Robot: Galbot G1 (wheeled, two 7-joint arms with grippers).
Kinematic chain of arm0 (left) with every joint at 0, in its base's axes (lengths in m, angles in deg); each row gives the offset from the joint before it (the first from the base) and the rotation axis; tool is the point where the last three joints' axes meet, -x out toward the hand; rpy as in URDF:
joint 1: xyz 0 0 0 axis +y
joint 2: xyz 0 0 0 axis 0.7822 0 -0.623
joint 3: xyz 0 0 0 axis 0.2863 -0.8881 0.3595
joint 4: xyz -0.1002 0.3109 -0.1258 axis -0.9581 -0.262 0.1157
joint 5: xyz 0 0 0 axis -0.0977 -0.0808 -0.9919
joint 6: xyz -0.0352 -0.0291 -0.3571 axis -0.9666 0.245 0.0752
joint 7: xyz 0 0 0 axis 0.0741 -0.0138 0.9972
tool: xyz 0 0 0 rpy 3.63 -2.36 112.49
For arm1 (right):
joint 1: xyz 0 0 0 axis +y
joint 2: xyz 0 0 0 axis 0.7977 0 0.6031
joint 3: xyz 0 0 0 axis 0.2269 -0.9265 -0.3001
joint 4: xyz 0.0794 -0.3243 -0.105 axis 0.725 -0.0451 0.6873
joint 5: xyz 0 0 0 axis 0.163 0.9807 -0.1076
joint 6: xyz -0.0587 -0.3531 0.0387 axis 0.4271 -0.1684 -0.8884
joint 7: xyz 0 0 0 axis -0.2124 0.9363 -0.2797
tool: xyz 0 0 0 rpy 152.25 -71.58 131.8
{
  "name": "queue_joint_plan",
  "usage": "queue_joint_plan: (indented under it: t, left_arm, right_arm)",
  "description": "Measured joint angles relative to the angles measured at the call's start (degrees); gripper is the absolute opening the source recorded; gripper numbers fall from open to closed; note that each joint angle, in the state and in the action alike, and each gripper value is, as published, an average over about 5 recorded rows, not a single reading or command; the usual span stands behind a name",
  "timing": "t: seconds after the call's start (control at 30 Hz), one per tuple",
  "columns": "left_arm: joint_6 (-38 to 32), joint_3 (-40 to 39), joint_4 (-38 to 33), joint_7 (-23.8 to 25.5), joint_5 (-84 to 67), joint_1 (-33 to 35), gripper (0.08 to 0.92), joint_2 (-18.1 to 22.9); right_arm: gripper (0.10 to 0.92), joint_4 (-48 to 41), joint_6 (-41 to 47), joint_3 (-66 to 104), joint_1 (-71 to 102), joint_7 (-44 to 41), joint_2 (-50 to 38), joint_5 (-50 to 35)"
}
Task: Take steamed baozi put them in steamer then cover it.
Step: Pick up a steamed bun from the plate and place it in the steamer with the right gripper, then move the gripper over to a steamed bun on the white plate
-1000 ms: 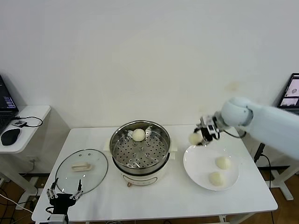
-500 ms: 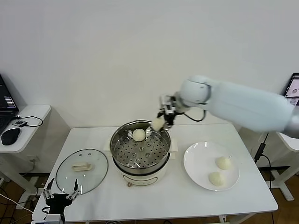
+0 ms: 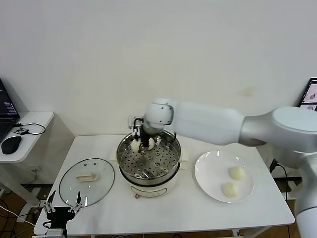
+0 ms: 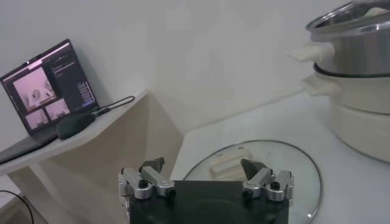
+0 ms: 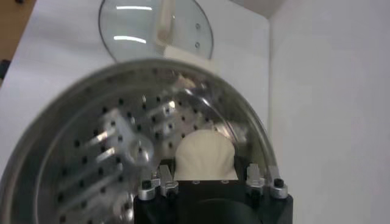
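The steamer [image 3: 148, 166] stands mid-table with its perforated tray [image 5: 91, 164] bare toward the front. My right gripper [image 3: 140, 142] reaches into the pot's far left side, shut on a steamed baozi [image 5: 204, 157] held low over the tray. Another baozi [image 3: 150, 144] lies just beside it, partly hidden by the fingers. Two more baozi [image 3: 237, 173] [image 3: 229, 189] rest on the white plate [image 3: 210, 171]. The cover [image 3: 86, 181] lies flat on the table left of the steamer, and it shows in the left wrist view as the lid [image 4: 274, 161]. Below the cover's front edge, my left gripper [image 3: 63, 208] [image 4: 203, 165] stands open and holds nothing.
A side table [image 3: 29, 121] at the far left carries a laptop [image 4: 46, 91] and a mouse [image 3: 11, 145]. A screen [image 3: 309, 96] stands at the right edge. The wall runs close behind the table.
My right arm has swung left from above the plate, carrying the baozi across the steamer and down into its far left side. The left arm has shifted slightly left.
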Motion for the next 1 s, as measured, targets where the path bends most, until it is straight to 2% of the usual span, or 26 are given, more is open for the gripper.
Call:
queue_joint_plan:
  t: [0.3, 0.4, 0.57, 0.77, 1.0]
  left_arm:
    - [0.0, -0.1, 0.1, 0.0, -0.2, -0.3, 0.823, 0.0]
    - [0.0, -0.1, 0.2, 0.0, -0.2, -0.4, 0.823, -0.1]
    - [0.0, 0.0, 0.3, 0.0, -0.2, -0.3, 0.823, -0.1]
    - [0.1, 0.2, 0.1, 0.1, -0.3, -0.4, 0.823, -0.4]
    - [0.4, -0.5, -0.6, 0.4, -0.2, -0.3, 0.823, -0.5]
  right_arm:
    - [0.608, -2.3, 1.3, -0.8, 2.0, 0.2, 3.1, 1.0]
    - [0.658, -2.5, 1.6, -0.8, 2.2, 0.3, 3.3, 1.3]
    - [0.79, -1.8, 1.7, -0.6, 1.1, -0.8, 2.6, 1.6]
    - [0.822, 1.8, 1.8, -1.0, -3.1, -4.0, -1.6, 2.3]
    - [0.823, 10.0, -0.6, -2.4, -8.8, -9.7, -12.1, 5.1]
